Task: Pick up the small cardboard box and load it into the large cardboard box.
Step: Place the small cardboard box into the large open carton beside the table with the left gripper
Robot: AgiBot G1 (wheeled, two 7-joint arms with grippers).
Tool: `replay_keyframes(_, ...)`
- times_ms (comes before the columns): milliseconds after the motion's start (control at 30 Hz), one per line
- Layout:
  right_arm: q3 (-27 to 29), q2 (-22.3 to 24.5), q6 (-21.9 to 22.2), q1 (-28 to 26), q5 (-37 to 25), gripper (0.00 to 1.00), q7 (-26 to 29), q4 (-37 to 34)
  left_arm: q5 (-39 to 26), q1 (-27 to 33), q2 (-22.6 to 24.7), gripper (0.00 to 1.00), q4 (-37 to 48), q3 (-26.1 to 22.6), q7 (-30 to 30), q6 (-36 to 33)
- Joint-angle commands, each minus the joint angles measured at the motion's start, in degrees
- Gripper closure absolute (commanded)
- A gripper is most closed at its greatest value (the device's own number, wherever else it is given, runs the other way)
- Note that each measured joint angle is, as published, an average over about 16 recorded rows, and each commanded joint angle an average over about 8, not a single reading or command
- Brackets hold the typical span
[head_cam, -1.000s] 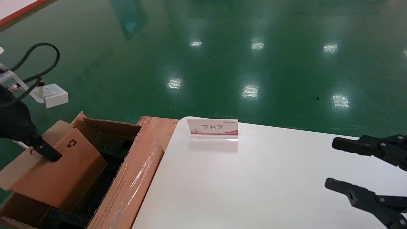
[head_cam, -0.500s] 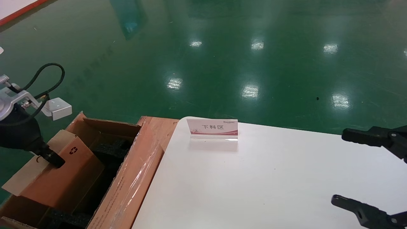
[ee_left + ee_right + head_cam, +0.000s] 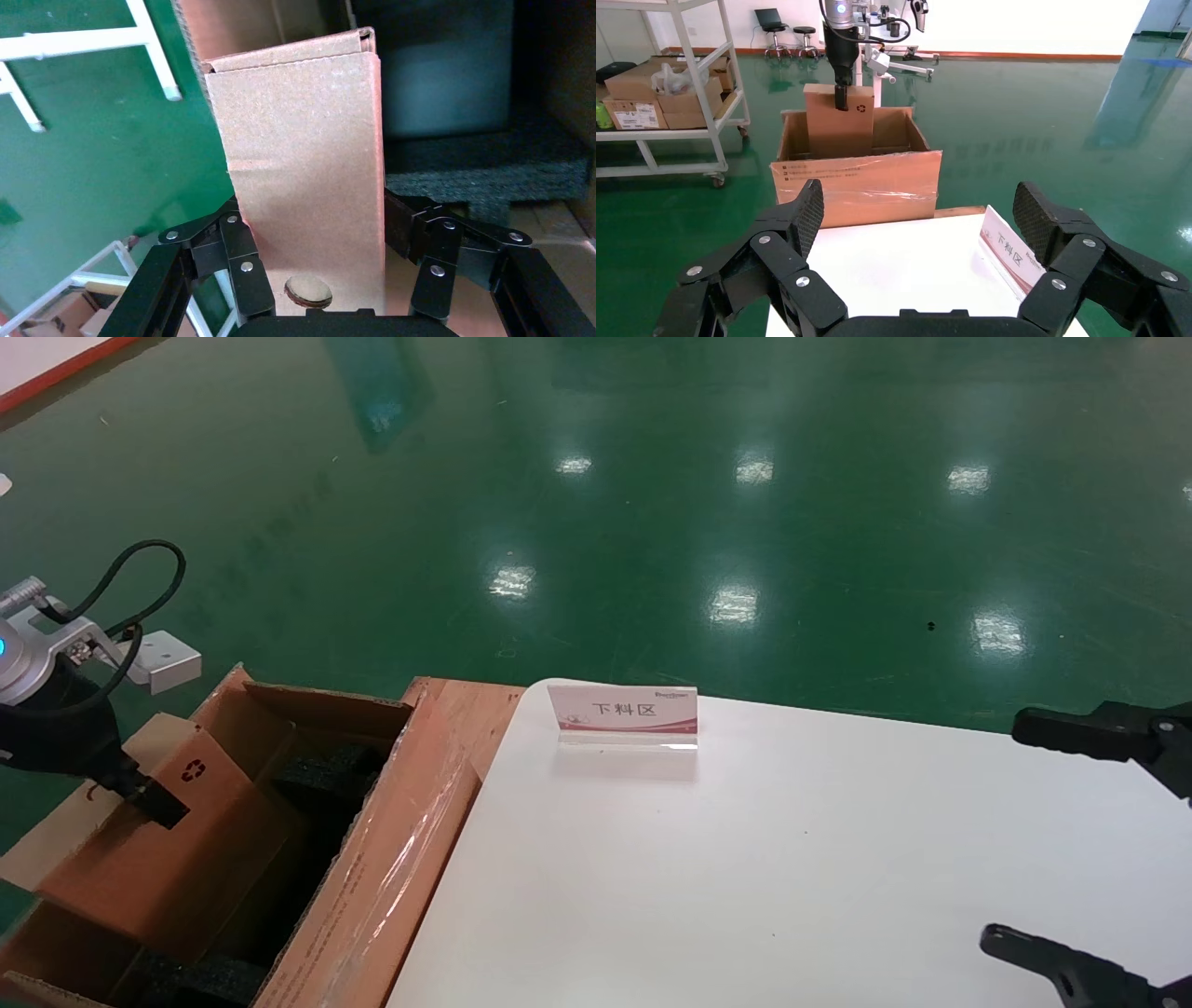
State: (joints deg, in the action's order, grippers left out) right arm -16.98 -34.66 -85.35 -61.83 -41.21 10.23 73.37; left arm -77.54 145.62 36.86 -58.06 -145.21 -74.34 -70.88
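The small cardboard box, flat and brown with a black recycling symbol, stands tilted with its lower end down inside the large cardboard box. That large carton sits left of the table, with glossy tape and black foam inside. My left gripper is shut on the small box's upper edge. In the left wrist view its fingers press both faces of the small cardboard box. My right gripper hovers wide open over the table's right side, holding nothing.
A white-and-pink sign stand sits at the far edge of the white table. Green floor surrounds everything. The right wrist view shows a shelf cart with cartons beyond the large cardboard box.
My left gripper has lowered the small box deeper into the large box and shifted it slightly left. My right gripper has spread wider.
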Motion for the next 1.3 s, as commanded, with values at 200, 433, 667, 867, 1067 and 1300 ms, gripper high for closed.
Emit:
replay_keyframes(200,-0.02,0.01,0.01,0.0,0.01,0.0,-0.01,0.0,-0.61,-1.54,0.84,1.0,1.8,0.02,-0.06,1.7)
replay_keyframes(433,-0.04,0.02,0.02,-0.01,0.03,0.0,-0.02,0.0,-1.63,-2.9,2.32,1.0,3.32,-0.17,-1.6,3.09)
replay_keyframes(667,-0.06,0.03,0.03,-0.01,0.04,0.0,-0.03,0.0,-2.19,-3.98,3.52,1.0,4.44,-0.26,-3.38,4.05)
replay_keyframes(867,-0.08,0.03,0.04,-0.02,0.06,0.0,-0.04,0.0,-2.38,-5.6,4.54,1.0,5.1,-0.34,-4.8,4.92)
replay_keyframes(1067,-0.1,0.04,0.04,-0.02,0.07,0.0,-0.05,0.0,-2.72,-7.45,5.32,1.0,5.51,-0.63,-5.86,5.63)
replay_keyframes(1300,-0.12,0.05,0.05,-0.03,0.08,0.0,-0.06,0.0,-3.46,-9.48,6.04,1.0,5.96,-1.1,-7.59,6.74)
